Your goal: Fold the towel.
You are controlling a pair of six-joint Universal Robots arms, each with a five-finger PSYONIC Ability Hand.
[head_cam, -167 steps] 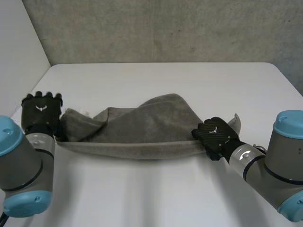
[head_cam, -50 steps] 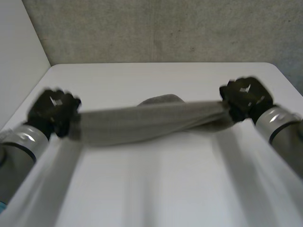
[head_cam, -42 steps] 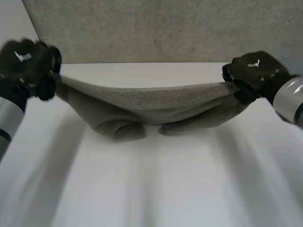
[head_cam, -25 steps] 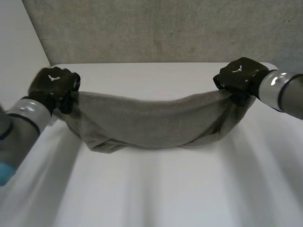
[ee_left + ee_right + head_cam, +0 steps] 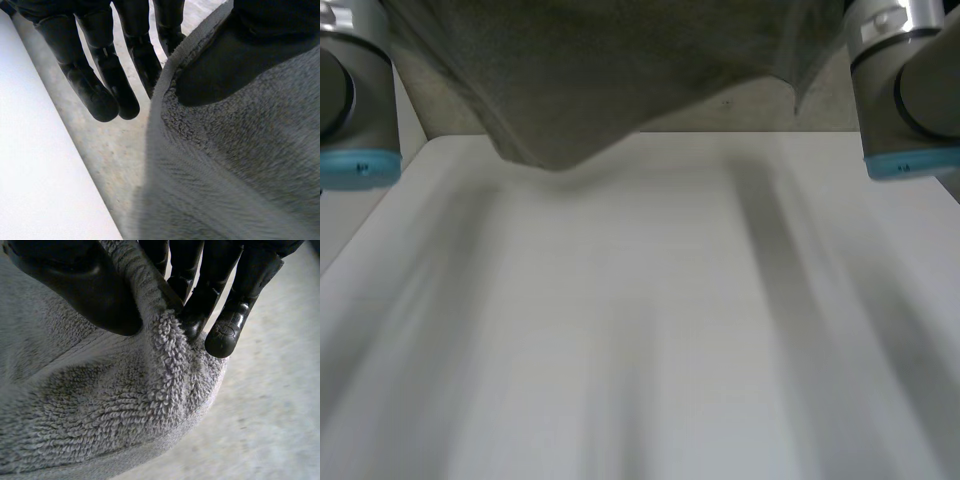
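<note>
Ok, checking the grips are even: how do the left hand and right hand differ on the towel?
The right hand pinches a bunched fold of the towel; the left hand holds a flat edge. The right hand's fingertips touch the cloth; some of the left hand's fingers stand clear of it. Both thumbs press the towel, lifted off the table.

"Where does the head camera look from?"

"From behind, between the left arm (image 5: 355,90) and the right arm (image 5: 910,90), down at the table (image 5: 640,330). The towel (image 5: 610,70) hangs high, maybe quite near it."

"And the wrist cameras?"

"Each looks along its own hand from very close: left hand (image 5: 100,75), right hand (image 5: 225,300). All three see the towel."
</note>
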